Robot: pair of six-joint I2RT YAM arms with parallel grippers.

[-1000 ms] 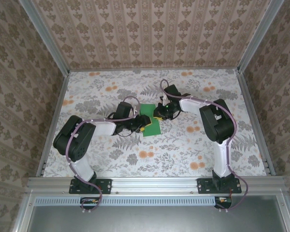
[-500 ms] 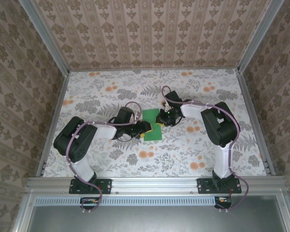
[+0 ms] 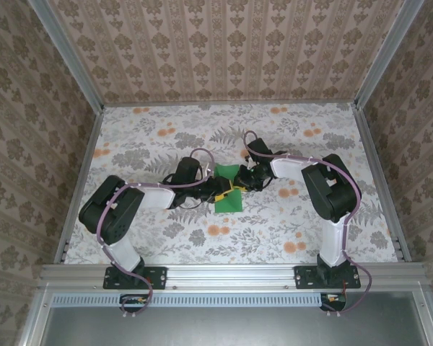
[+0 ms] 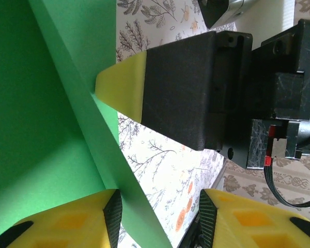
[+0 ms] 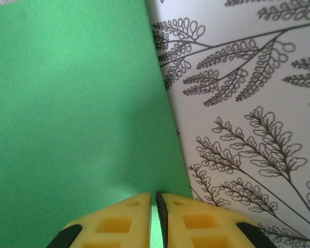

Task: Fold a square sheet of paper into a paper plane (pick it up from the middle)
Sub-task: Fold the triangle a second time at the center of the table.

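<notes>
Edge of the square sheet of paper (image 3: 229, 200), at the middle of the table (image 3: 151, 137), has the right gripper (image 5: 156, 205) at it, jaws slightly open, likely to raise a flap. The left gripper (image 4: 157, 207), jaws apart, is set astride the fold, seemingly for creasing.

- A table (image 3: 151, 137) is covered with a white cloth printed with grey ferns and orange flowers.
- The left wall (image 3: 22, 144), far wall (image 3: 231, 50) and right wall (image 3: 418, 130) are papered in beige damask stripes.
- Aluminium posts (image 3: 65, 54) are set at the far corners.
- An aluminium rail (image 3: 231, 272) is fixed along the near edge.
</notes>
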